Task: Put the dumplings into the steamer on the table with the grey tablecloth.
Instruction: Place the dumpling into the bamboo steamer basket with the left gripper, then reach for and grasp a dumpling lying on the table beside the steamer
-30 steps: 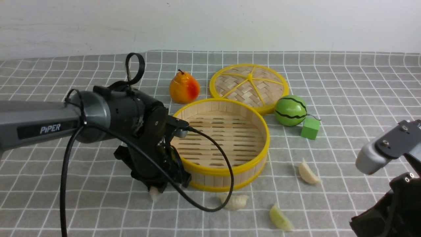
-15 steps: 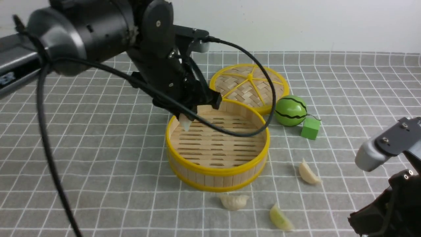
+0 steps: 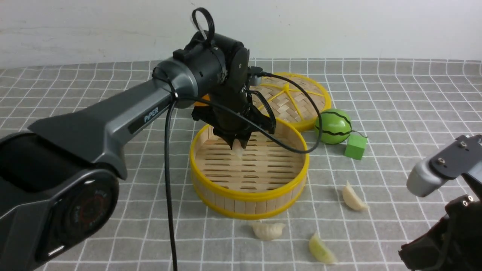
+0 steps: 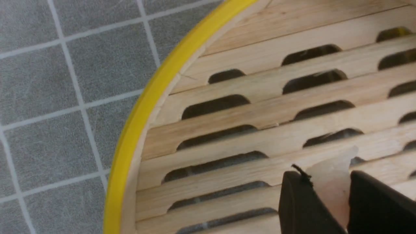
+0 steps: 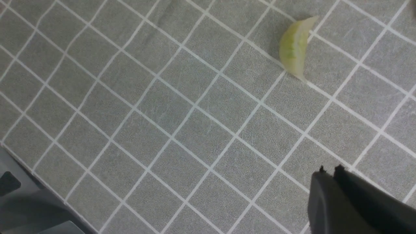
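Round slatted steamer (image 3: 248, 195), yellow-rimmed, upright on the grey checked tablecloth (image 3: 395, 98). The pinkish dumpling (image 3: 238, 149), pinched in the left tool (image 3: 236, 145), hangs over its floor. An off-white dumpling (image 3: 268, 230), a yellow-green dumpling (image 3: 321, 250) and a second off-white dumpling (image 3: 353, 198) lie on the cloth near its nearer rim.

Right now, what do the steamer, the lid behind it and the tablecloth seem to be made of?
Steamer: pale unvarnished wood by the look, grain showing on its slotted floor slats; yellow rim glossy, likely plastic. Lid: woven bamboo-like strips, matte, in a shiny yellow frame, probably plastic. Tablecloth: grey fabric, matte, slightly wrinkled, with thin white grid lines.
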Action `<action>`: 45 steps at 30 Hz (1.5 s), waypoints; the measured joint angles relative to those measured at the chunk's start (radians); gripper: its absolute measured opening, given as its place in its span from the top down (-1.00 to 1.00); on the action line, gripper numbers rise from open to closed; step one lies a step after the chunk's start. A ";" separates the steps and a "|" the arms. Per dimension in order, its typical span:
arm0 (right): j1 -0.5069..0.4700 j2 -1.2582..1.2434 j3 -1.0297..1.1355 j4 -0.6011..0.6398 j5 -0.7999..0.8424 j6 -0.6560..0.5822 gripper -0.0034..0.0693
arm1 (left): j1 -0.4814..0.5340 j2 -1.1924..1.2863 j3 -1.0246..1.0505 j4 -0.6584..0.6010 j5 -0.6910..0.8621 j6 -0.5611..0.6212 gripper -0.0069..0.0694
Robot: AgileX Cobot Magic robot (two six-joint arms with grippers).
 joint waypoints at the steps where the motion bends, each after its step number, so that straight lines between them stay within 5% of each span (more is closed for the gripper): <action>1: 0.000 0.000 0.000 0.000 0.000 0.000 0.82 | 0.002 0.009 -0.002 0.000 0.000 0.000 0.38; 5: 0.000 0.000 0.000 0.000 0.000 0.000 0.82 | 0.010 0.028 -0.005 -0.007 -0.008 -0.002 0.36; 13: 0.000 0.000 -0.001 0.000 -0.016 0.000 0.82 | 0.012 -0.023 -0.005 -0.016 0.037 0.004 -0.38; 19: 0.009 0.030 -0.072 -0.030 0.032 -0.002 0.82 | 0.012 -0.233 -0.005 0.005 0.112 0.045 -0.58; 23: 0.074 0.071 -0.149 -0.078 0.064 -0.026 0.82 | 0.012 -0.401 -0.005 -0.011 0.185 0.086 -0.44; 34: 0.293 0.206 -0.277 -0.131 -0.024 -0.068 0.79 | 0.012 -0.849 0.193 -0.044 0.190 0.097 0.83; 45: 0.300 0.382 -0.310 -0.131 -0.036 -0.199 0.65 | 0.012 -1.347 0.907 -0.049 0.158 0.096 0.86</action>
